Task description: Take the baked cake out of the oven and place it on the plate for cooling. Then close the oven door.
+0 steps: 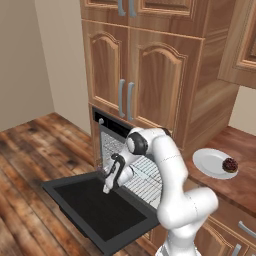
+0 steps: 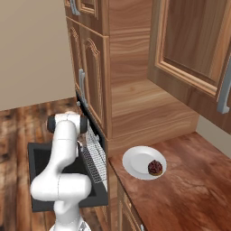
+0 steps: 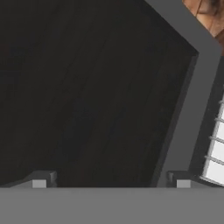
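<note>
One baked cake (image 2: 155,168) lies at 4 o'clock on the one plate (image 2: 135,161); one oven door (image 1: 95,207) lies open under the empty, spread gripper (image 1: 108,186), probably not touching

Tall wooden cabinet (image 1: 150,65) against wall, two arched doors (image 1: 107,75) side by side, pair of grey vertical handles (image 1: 126,99) at meeting edges. More doors above, handles partly cut off at top. Second wall cabinet (image 2: 194,49) hangs over reddish-brown wood worktop (image 2: 194,180) to right; grey handle (image 2: 224,90) at its edge. Drawer fronts (image 1: 235,235) below worktop, grey pulls. Floor (image 1: 30,150) dark wooden planks. Plain beige wall (image 1: 25,55) at left.
</note>
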